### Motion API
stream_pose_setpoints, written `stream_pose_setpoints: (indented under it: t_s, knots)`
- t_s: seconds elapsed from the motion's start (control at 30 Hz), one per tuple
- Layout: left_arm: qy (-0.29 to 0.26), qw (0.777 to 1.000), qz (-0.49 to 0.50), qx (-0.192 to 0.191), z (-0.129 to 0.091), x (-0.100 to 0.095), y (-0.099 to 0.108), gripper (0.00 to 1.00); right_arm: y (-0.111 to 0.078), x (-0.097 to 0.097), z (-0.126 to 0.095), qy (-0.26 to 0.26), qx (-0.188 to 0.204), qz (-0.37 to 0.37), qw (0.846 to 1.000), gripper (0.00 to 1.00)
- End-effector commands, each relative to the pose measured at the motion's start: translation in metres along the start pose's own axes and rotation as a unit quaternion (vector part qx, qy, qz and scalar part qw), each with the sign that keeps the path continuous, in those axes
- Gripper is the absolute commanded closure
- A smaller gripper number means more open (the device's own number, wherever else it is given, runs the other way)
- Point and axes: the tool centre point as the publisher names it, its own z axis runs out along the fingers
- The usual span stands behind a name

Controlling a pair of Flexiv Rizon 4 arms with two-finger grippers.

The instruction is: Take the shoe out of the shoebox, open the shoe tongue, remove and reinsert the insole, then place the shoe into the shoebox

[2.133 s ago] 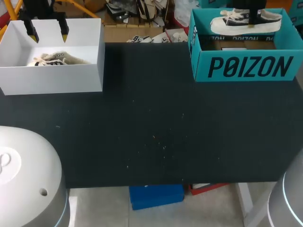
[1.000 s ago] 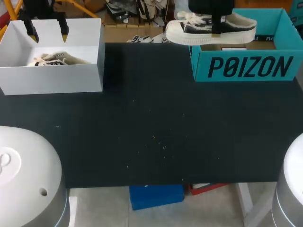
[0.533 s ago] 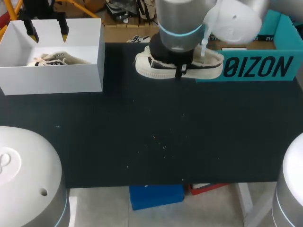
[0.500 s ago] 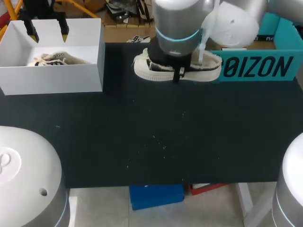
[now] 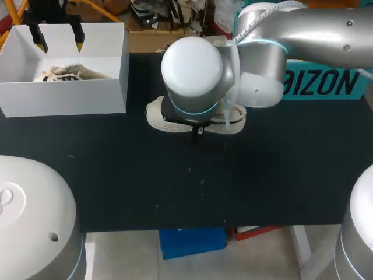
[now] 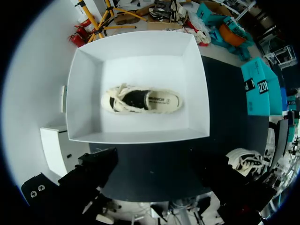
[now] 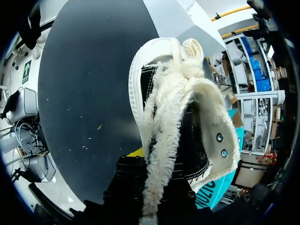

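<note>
A black low shoe (image 5: 155,116) with a cream sole and fleecy lining hangs low over the dark table (image 5: 175,186), back of centre. My right gripper (image 5: 196,127) is shut on it, mostly hidden under the arm's wrist. In the right wrist view the shoe (image 7: 180,117) fills the space ahead of the right gripper (image 7: 150,183), its side wall pinched between the fingers. The teal shoebox (image 5: 326,84) stands at the back right. My left gripper (image 5: 58,36) hangs open above a white box (image 5: 64,96) that holds a cream shoe (image 6: 140,99).
The white box (image 6: 84,84) takes up the table's back left corner, and the teal shoebox (image 6: 258,86) the back right. My right arm (image 5: 303,29) stretches across from the right, over the shoebox's front.
My right arm has carried the black shoe out of the teal shoebox, leftward and toward the front, down to the table's middle. The left arm has stayed still.
</note>
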Motion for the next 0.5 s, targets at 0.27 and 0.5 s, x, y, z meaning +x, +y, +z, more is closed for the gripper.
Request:
stream_pose_setpoints:
  t_s: [0.27, 0.5]
  knots:
    - [-0.001, 1.0, 0.0, -0.001, 0.0, 0.0, 0.0, 0.0, 0.005, 0.03, 0.042, 0.009, -0.049, -0.023, 0.998, 1.0]
    - [-0.001, 1.0, 0.0, -0.001, 0.0, 0.0, 0.0, 0.0, 0.015, 0.049, 0.053, 0.033, -0.078, -0.051, 0.995, 1.0]
